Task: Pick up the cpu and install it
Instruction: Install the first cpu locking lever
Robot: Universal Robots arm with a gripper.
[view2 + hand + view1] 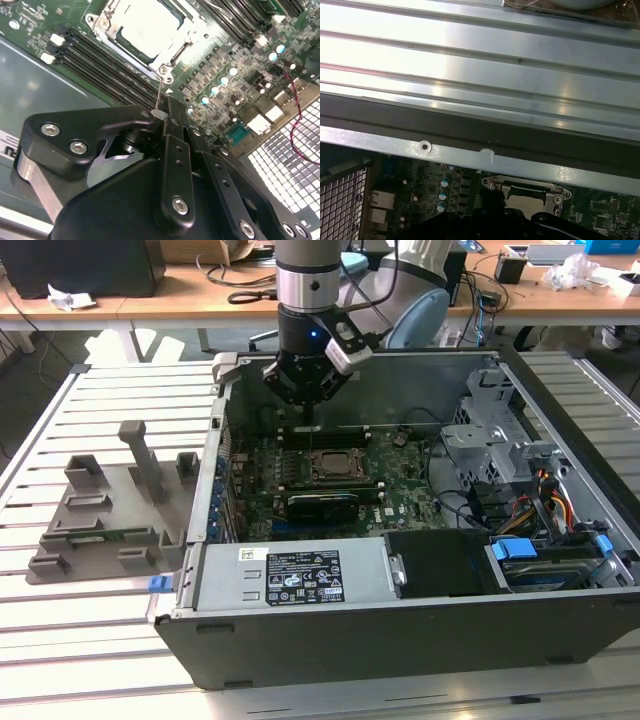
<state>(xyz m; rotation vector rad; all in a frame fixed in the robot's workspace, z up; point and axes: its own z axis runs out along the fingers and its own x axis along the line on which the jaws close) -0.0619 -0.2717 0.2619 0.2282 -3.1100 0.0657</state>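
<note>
The cpu [150, 27], a thin, rigid, light but fragile plate best taken by its edges, you see seated in the motherboard socket [107, 22]; gripper [162, 117] hovers above, fingers clenched, empty.

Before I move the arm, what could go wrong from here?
1. A thin metal lever stands right at the tip of the hand. A sideways move could bend it or tug the socket.
2. The cpu lies in the socket. I cannot tell if it is latched, so a knock might shift it.
3. The hand hangs inside the case, close to its back wall. A wide swing could hit it.
</note>
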